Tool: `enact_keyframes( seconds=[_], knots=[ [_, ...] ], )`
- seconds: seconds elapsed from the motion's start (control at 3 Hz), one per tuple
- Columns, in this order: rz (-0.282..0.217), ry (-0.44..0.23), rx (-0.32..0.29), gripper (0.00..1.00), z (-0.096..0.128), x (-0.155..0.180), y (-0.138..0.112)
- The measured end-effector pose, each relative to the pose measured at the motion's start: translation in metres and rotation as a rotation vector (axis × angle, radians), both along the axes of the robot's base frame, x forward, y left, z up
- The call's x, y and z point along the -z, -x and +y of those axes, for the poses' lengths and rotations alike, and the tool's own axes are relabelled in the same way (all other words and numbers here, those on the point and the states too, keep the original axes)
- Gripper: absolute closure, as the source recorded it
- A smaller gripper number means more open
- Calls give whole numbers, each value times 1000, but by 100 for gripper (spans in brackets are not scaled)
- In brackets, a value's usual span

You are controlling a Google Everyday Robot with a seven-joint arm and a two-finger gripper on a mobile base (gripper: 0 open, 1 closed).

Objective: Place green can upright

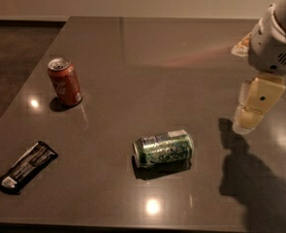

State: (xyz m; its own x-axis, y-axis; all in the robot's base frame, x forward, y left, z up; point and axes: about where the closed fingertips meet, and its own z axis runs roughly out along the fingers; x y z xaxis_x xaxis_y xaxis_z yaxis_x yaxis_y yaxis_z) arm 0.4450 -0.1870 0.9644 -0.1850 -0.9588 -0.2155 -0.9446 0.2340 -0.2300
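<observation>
The green can (163,149) lies on its side near the middle front of the dark table (162,62), its silver ends facing left and right. My gripper (248,119) hangs above the table at the right edge of the view. It is to the right of the can and a little farther back, well apart from it, and it holds nothing that I can see. Its shadow falls on the table below it.
A red cola can (65,81) stands upright at the left of the table. A flat black packet (26,166) lies near the front left corner. The table's left edge runs diagonally, with dark floor beyond it.
</observation>
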Motion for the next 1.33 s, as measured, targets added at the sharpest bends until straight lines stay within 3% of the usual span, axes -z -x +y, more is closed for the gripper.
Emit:
enact_keyframes(
  seconds=[0.67,1.33],
  knots=[
    [40,11,-155,0,69,40,-1],
    [55,74,-313,0,118,78,21]
  ],
)
